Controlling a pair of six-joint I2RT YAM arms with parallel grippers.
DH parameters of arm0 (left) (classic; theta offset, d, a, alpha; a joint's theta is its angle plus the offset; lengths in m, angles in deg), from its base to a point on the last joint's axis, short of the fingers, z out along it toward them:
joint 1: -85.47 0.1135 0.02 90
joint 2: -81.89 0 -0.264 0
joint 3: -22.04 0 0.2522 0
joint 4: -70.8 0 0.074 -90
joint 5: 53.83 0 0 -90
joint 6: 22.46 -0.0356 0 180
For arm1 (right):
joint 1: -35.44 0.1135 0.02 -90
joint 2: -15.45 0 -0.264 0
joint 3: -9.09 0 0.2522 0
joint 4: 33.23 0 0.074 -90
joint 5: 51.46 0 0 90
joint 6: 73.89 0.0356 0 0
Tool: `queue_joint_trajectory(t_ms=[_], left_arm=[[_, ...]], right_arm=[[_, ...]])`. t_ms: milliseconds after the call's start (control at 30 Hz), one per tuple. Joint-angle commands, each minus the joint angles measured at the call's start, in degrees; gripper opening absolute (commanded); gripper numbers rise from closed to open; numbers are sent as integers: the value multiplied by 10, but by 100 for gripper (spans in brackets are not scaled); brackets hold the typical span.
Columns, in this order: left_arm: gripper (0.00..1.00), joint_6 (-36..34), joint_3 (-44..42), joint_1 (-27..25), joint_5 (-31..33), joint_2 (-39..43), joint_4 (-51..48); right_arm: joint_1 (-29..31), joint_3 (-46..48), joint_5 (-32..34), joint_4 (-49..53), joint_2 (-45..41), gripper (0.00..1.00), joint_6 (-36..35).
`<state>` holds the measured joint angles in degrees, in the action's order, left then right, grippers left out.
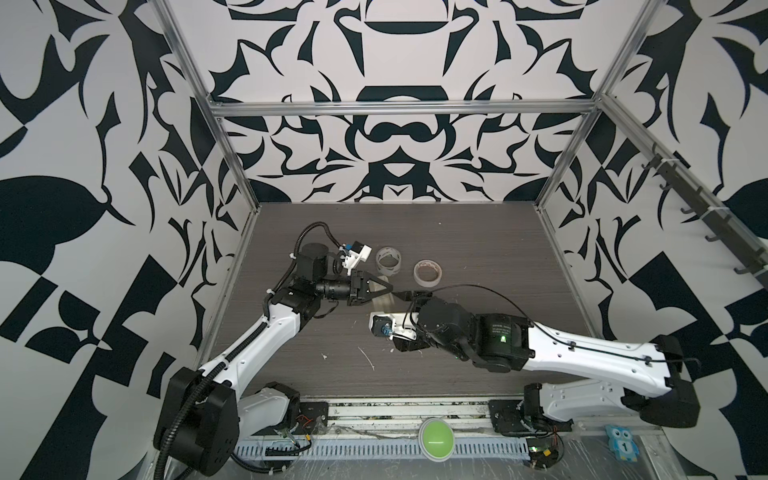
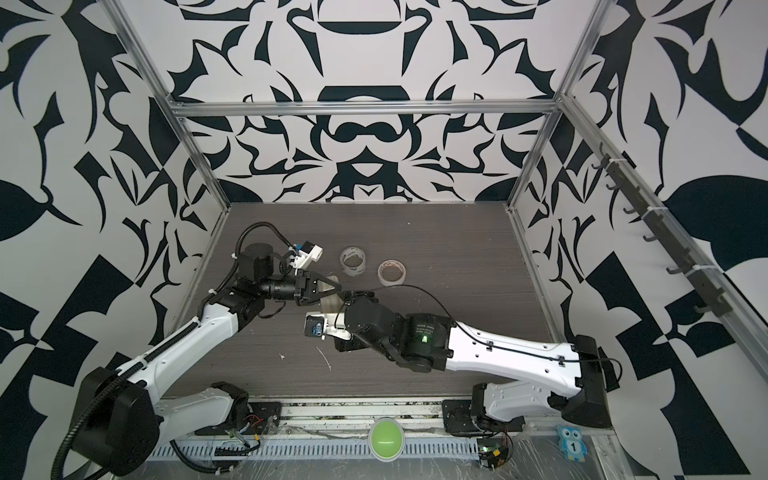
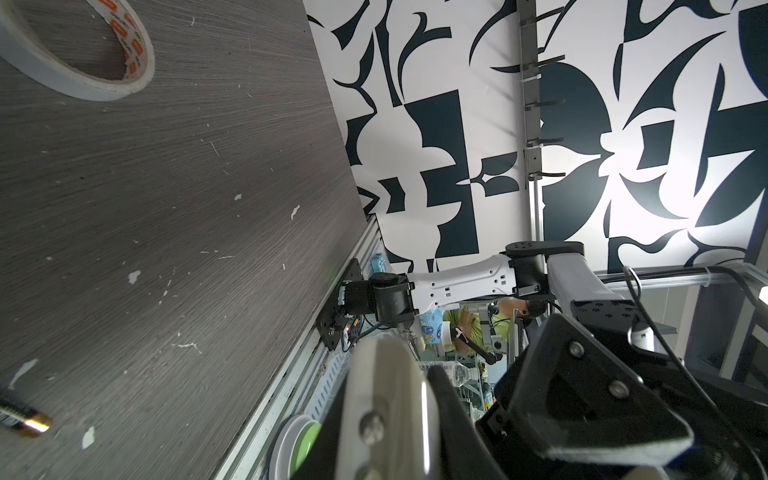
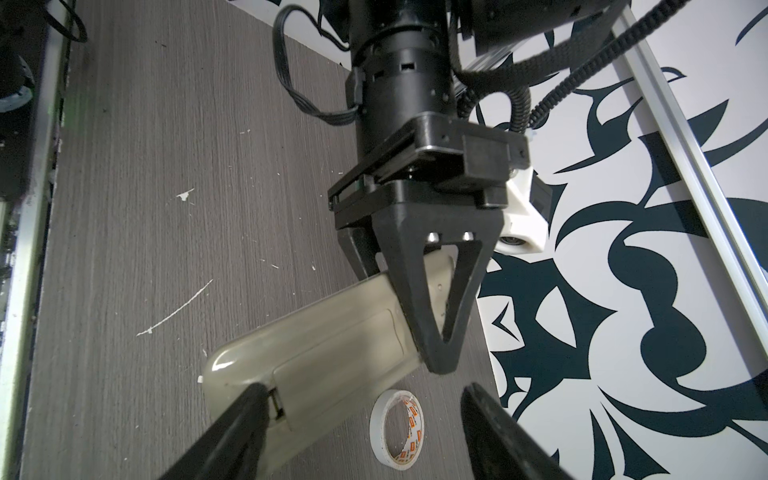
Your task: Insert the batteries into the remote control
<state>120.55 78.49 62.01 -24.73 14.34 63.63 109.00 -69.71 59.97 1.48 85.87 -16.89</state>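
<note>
The jaws of the right gripper (image 4: 363,392) are wide apart and hold nothing. One of its fingers (image 4: 237,436) looks to touch the near end of the remote control (image 4: 324,353), right by the edge of the back cover (image 4: 340,357). The cover is on.

At the far end of the remote, the jaws of the left gripper (image 4: 434,357) are squeezed onto it, one on the front and one on the back. The remote seems to be held up off the table (image 1: 478,249), with its back turned to the right jaws.

I think the remote is light, hard and smooth, so it could slip or twist. A grip across its flat faces, clear of the cover, looks best. The cover looks thin and should be pushed gently.

Just past the right jaws, a white tape roll (image 4: 397,430) lies flat on the table. One battery (image 3: 25,419) lies on the table, well away from the left jaws. It is small and round, so it may roll; pinch it across the middle. I cannot find the other one.

The left arm (image 1: 257,340) reaches in with its wrist level. The right arm (image 1: 582,353) stretches low across to meet it.
</note>
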Motion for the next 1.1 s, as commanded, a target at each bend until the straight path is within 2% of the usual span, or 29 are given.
queue_joint_trajectory(t_ms=[0, 767, 1067], left_arm=[[0, 8, 0, -2, -46, 8, 1], [0, 8, 1, -1, -46, 6, -1], [0, -1, 4, -1, -44, 5, -11]], right_arm=[[-4, 2, 34, -30, -12, 77, -3], [3, 9, 34, -45, -27, 76, -8], [5, 1, -17, -7, -29, 77, 7]])
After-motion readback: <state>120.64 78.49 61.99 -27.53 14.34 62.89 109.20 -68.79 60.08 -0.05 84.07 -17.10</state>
